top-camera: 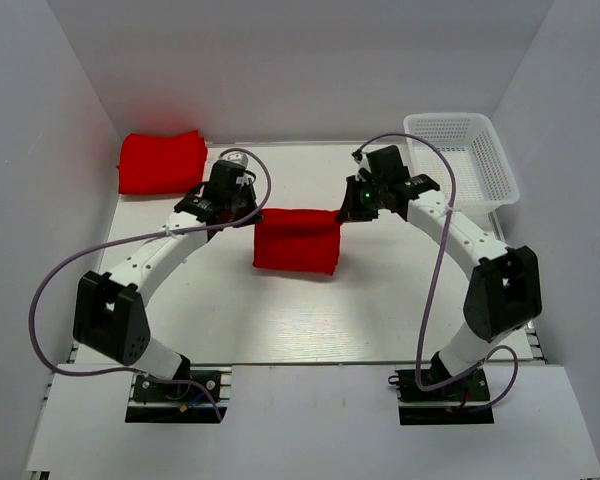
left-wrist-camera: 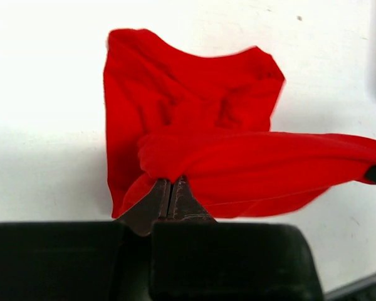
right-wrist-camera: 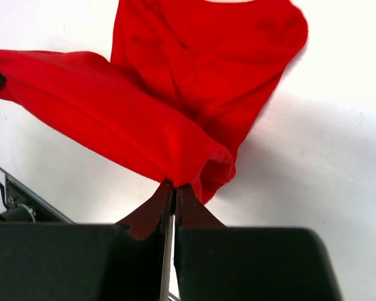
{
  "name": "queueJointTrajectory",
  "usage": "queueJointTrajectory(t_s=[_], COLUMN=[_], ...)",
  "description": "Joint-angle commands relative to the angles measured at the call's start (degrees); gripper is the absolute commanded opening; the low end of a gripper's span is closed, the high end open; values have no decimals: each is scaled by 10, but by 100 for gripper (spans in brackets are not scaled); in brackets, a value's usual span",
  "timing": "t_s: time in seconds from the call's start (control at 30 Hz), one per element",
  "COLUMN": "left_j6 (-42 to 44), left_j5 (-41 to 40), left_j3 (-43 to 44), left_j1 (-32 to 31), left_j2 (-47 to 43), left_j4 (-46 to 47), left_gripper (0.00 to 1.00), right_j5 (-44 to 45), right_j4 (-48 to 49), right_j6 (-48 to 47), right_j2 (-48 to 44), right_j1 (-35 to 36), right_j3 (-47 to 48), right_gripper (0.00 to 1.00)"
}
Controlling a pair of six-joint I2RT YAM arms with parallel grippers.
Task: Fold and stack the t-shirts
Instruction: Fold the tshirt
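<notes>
- The top view was bright and even, with the white walls and white table fully lit.
- Only soft, pale shadows lay on the table.
- In the wrist views the red t-shirt glowed so strongly that its folds were hard to see.
- A soft grey shadow lay beside it.
- The black body of the left gripper was blurry up close, and so was the right gripper.

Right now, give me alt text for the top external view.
The left gripper and right gripper pinch opposite ends of a red t-shirt mid-table. A second red t-shirt lies folded far left; a white mesh basket sits far right.
</notes>
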Motion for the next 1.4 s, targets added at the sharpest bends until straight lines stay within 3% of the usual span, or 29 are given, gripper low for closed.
queueJointTrajectory(t_s=[0.0,0.77,0.8,0.83,0.87,0.9,0.93,1.17,1.37], left_j6=[4,4,4,4,11,11,21,57,78], left_j5=[-61,-54,-46,-46,-46,-46,-41,-35,36], left_j3=[44,191,197,213,226,241,271,308,187], left_j1=[8,46,46,46,52,52,52,58,58], left_j2=[25,266,274,288,295,302,307,290,217], left_j4=[-1,48,48,53,53,42,35,1,41], left_gripper=[0,0,9,72,100,100,100,100,100], right_j5=[17,-19,-19,-16,-17,-20,-25,-21,-50], right_j4=[4,71,69,69,68,70,70,66,86], right_j6=[-14,6,9,11,14,16,17,3,-14], right_j2=[29,220,230,244,257,262,267,226,155], right_j1=[-13,-59,-59,-61,-62,-64,-66,-64,-61], right_j3=[48,144,154,166,174,189,210,233,133], right_gripper=[0,0,0,7,39,74,90,90,90])
